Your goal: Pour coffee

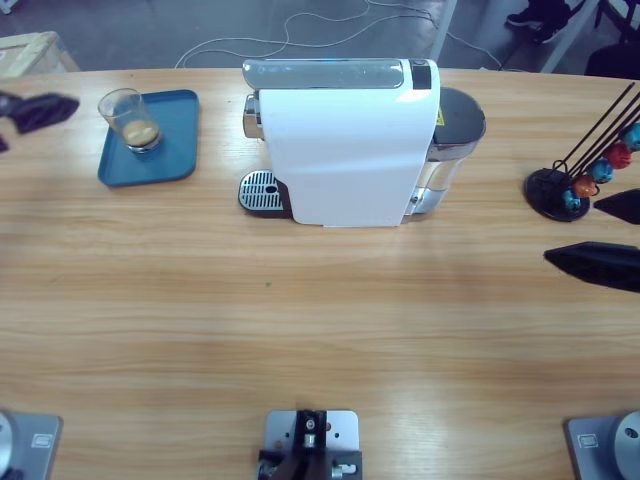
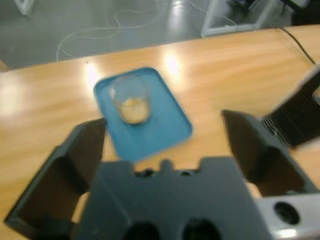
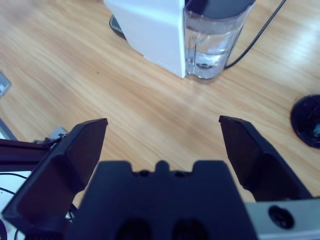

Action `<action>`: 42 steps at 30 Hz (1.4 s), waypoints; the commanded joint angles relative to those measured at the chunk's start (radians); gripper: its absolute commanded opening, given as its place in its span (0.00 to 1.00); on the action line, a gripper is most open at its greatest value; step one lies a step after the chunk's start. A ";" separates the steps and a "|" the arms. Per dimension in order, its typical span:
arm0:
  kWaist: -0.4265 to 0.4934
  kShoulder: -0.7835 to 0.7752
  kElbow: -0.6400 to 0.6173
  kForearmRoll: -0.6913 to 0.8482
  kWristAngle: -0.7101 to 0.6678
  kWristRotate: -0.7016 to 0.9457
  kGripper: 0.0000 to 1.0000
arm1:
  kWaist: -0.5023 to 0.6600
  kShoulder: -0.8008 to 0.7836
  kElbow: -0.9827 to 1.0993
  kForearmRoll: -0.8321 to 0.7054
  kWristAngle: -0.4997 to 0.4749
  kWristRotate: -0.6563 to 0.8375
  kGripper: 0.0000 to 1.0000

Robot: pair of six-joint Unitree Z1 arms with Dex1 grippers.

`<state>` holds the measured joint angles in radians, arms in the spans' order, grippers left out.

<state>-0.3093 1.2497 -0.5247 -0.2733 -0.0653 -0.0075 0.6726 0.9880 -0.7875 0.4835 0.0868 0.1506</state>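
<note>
- Big white coffee machine (image 1: 345, 140) sits mid-table toward the far edge, side panel up at the overhead camera, with its round metal drip grate (image 1: 262, 192) sticking out at the lower left.
- Clear water tank (image 3: 215, 37) hangs on the machine's other end; in the right wrist view there's water in it and a black cable (image 3: 257, 35) trailing off behind it.
- Way over on the right is a black capsule rack (image 1: 585, 165) with thin wire rails leaning up and away, blue, red and orange capsules (image 1: 605, 165) lined along them.
- The glass (image 1: 130, 120) stands upright on a blue tray (image 1: 175, 165), far left side of the table, well apart from the machine. Nothing between tray and grate but bare wooden table (image 1: 300, 310).
- The coffee (image 1: 138, 133) is just a shallow amber layer at the bottom of the glass, mouth pointing straight up, so the long axis is vertical.
- Tray's long side runs toward the far edge; glass sits in its far-left corner area.
- Left gripper (image 2: 165, 137) hovers near the tray, jaws spread wide, nothing between them, glass straight ahead.
- Right gripper (image 3: 162, 142) hangs over bare wood near the rack, jaws likewise wide apart and holding nothing.
</note>
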 commanded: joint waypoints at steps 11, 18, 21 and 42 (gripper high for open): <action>-0.229 -0.251 -0.213 0.577 -0.276 -0.054 0.99 | 0.005 -0.112 0.135 -0.048 -0.099 -0.038 1.00; -0.229 -0.374 -0.205 0.735 -0.275 -0.109 0.99 | 0.005 -0.118 0.108 -0.020 -0.104 -0.031 1.00; -0.229 -0.424 -0.207 0.796 -0.275 -0.109 0.99 | 0.005 -0.097 0.017 0.119 -0.115 -0.056 1.00; -0.234 -0.588 -0.108 0.789 -0.232 0.007 1.00 | 0.005 -0.100 0.059 0.054 -0.153 -0.131 0.99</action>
<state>-0.5343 0.7178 -0.7023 0.5618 -0.3023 -0.0136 0.6726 0.8990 -0.7724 0.5745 -0.0485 0.0400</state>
